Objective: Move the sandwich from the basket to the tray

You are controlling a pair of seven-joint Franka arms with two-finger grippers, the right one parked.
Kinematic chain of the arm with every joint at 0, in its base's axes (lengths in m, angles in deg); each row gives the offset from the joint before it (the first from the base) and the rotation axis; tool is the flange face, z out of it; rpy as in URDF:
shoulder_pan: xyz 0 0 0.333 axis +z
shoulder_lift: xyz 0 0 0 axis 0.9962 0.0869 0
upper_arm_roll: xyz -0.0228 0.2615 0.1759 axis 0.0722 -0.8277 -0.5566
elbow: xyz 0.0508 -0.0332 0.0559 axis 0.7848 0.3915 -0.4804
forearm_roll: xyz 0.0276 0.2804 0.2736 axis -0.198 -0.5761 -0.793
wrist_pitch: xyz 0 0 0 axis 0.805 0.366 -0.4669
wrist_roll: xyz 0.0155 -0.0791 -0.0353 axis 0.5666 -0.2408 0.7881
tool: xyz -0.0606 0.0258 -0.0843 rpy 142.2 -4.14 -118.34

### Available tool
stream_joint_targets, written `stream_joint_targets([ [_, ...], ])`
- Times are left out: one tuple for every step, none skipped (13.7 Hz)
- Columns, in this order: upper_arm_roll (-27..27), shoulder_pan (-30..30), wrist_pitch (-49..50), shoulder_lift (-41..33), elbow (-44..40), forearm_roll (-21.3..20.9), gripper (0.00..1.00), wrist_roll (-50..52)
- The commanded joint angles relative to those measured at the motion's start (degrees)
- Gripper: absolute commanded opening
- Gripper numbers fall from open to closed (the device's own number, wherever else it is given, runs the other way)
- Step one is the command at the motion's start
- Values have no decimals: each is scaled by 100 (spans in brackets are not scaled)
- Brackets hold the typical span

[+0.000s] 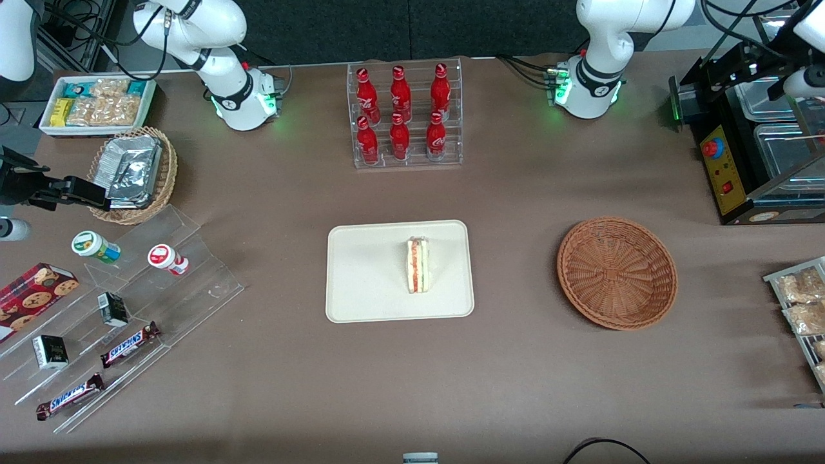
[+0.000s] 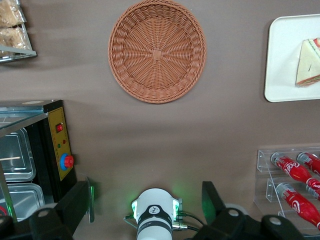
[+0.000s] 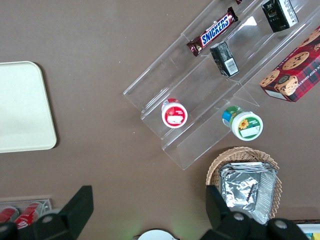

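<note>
The tray (image 1: pixel 361 277) lies well apart from the basket (image 1: pixel 617 272), toward the parked arm's end of the tabletop (image 1: pixel 515 361). The sandwich (image 1: pixel 417 265) rests on the tray, in the half that is nearer to the basket. Its long axis points toward the front camera and the filling stripe faces up. Nothing lies in the basket, so I judge that the placing is done and the next move is only a retreat.

The hand (image 2: pixel 148 191) hangs high above the tabletop. It is farther from the front camera than the basket, close to the base of its own arm. Its fingers stand wide apart and hold nothing. From the hand, the sandwich lies off to the side of the basket, so this arm would need a sideways reach to come to it again.

The brown tabletop around the basket is flat and bare. A black machine (image 1: pixel 741 161) stands near the basket, toward the working arm's end.
</note>
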Motion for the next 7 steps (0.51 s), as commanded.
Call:
stream_joint_targets([
  [61,45,-101,-149,79,68,99,-82],
  [79,54,-57,-140,8,68,99,-90],
  [158,106,-65,-132,-1,59,99,-64],
  [411,377,-74,-105,-36,59,99,-72],
  [561,449,-74,-27,-89,50,100,-81],
  [563,415,-74,0,-98,50,99,-116],
  [563,388,-66,9,-98,42,99,-142],
])
